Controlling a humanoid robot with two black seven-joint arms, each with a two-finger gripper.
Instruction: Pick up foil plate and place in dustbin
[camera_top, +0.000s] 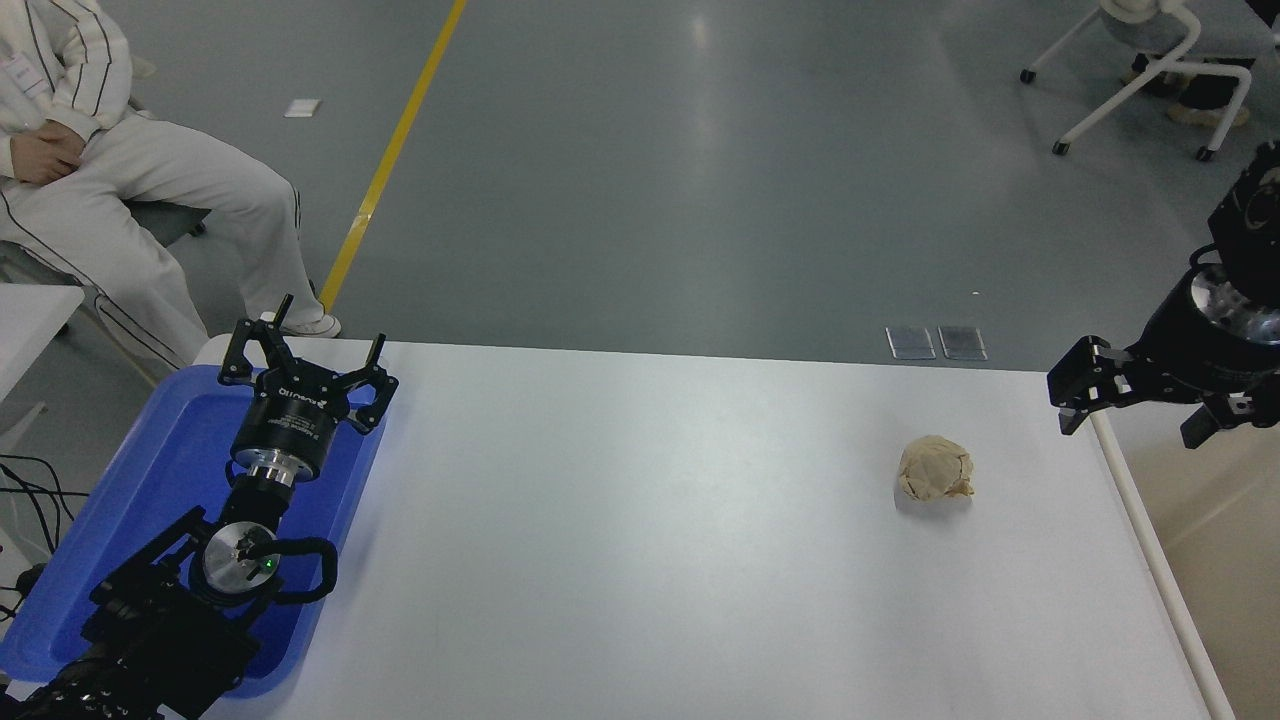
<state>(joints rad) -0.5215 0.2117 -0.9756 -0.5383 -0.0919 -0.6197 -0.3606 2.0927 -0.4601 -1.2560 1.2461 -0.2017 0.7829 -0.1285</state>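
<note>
A: Right gripper (1135, 405) hangs high over the far right corner of the white table (650, 560), right above the pale rim of the dustbin (1150, 560). Jaws spread wide, nothing between them.

B: And the foil plate? I don't see it anywhere on the table.

A: Nor do I. No silver tray in view at all. Only a slice of the bin's inside shows at the right edge, so if the plate is down in there, it's hidden from this camera. An empty, open gripper above the bin would fit a drop already made, but that's a judgement, not something on show.

B: What's that tan lump on the right side?

A: A crumpled paper ball (935, 470), sitting alone on the table, near the bin's rim but apart from it, and just left of and nearer than the gripper. Not the task's thing.

B: Left arm?

A: Parked at the near left, left gripper (305, 350) resting over the far end of the blue tray (60, 600), fingers splayed open and holding nothing. Out of the way, I'd say, so the right arm has the table to itself.

B: Anyone around?

A: A person (110, 190) seated at the far left, hands in lap, well clear.
</note>
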